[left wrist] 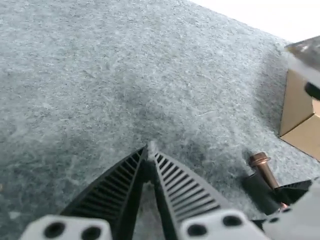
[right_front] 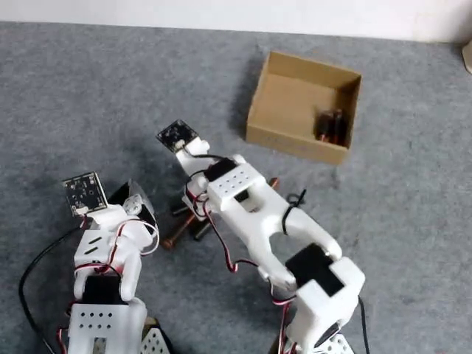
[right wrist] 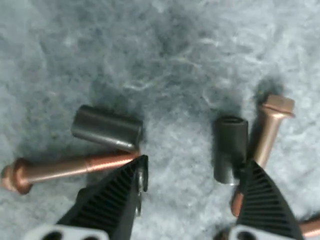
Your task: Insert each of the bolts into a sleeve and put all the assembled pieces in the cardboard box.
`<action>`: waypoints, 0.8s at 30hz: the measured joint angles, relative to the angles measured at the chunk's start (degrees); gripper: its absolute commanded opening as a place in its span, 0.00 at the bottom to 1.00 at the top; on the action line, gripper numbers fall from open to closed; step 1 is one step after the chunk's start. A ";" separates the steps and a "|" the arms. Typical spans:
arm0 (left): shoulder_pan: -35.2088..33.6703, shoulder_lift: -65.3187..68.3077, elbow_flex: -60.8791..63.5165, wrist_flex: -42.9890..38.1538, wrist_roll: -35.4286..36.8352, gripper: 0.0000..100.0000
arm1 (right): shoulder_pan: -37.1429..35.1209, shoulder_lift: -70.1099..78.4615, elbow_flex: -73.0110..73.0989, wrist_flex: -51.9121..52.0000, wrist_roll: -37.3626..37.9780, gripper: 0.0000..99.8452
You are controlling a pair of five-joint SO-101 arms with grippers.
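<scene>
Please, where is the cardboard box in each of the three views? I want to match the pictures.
High view: the box stands upper right of centre.
Left wrist view: one corner of it, cut by the frame, lies beyond a bolt and a sleeve.
Right wrist view: it looks down on loose bolts and sleeves instead.
Shared landmark: that bolt beside its sleeve, in both wrist views.

Grey felt surface (right_front: 74, 88), white wall (right_front: 221, 11)

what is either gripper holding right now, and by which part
Nothing. The left gripper is shut empty; the right gripper is open above a sleeve.
</scene>
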 measured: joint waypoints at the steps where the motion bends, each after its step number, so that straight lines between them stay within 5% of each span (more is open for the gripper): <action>1: 0.00 0.00 0.00 0.00 0.00 0.01 | 0.00 0.88 -0.62 0.00 0.00 0.26; 19: 0.00 0.00 0.00 0.00 0.00 0.01 | 0.09 13.45 -10.02 0.18 0.09 0.26; 24: 0.00 0.00 0.00 0.00 0.00 0.01 | 0.09 17.76 -14.59 0.35 -6.33 0.26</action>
